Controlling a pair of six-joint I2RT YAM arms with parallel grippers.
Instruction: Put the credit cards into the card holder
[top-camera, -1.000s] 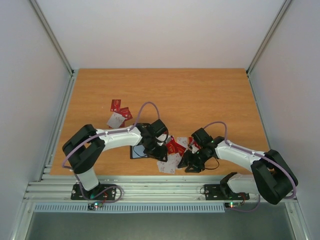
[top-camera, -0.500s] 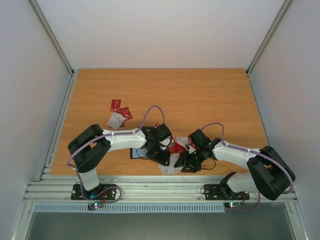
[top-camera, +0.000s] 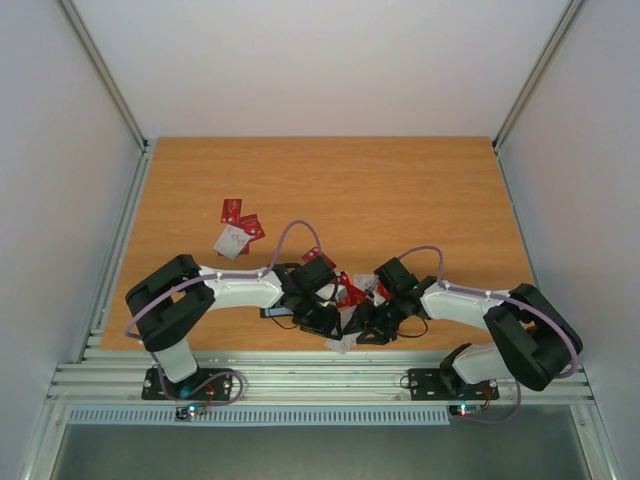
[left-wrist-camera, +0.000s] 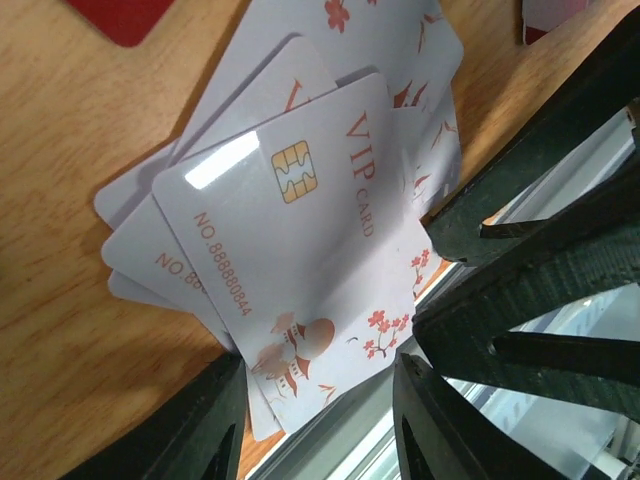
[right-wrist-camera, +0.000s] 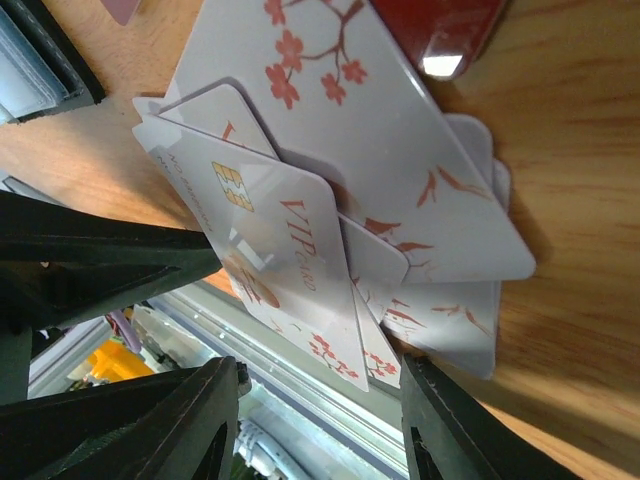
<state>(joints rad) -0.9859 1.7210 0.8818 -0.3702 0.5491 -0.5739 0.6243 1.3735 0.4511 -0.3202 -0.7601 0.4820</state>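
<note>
A fanned pile of white credit cards (left-wrist-camera: 290, 210) with red blossom marks lies at the table's near edge, its corner hanging over the edge. A chip card marked VIP (right-wrist-camera: 265, 240) is on top. My left gripper (left-wrist-camera: 320, 370) is open and straddles that overhanging corner; its left finger (left-wrist-camera: 200, 430) touches the card edges. My right gripper (right-wrist-camera: 318, 365) is open around the same corner from the other side. From above, both grippers (top-camera: 330, 325) (top-camera: 362, 325) meet over the pile (top-camera: 345, 343). The black card holder (top-camera: 276, 313) lies mostly hidden under my left arm; its grey-blue inside (right-wrist-camera: 35, 55) shows in the right wrist view.
More red cards (top-camera: 350, 293) lie just behind the grippers. A further group of red and white cards (top-camera: 238, 228) sits at the back left. An aluminium rail (top-camera: 300, 375) runs right below the table's near edge. White walls close in both sides.
The left gripper has moved slightly toward the near edge, and both grippers have closed in a little on each other. The white cards have slid with them and now overhang the edge.
</note>
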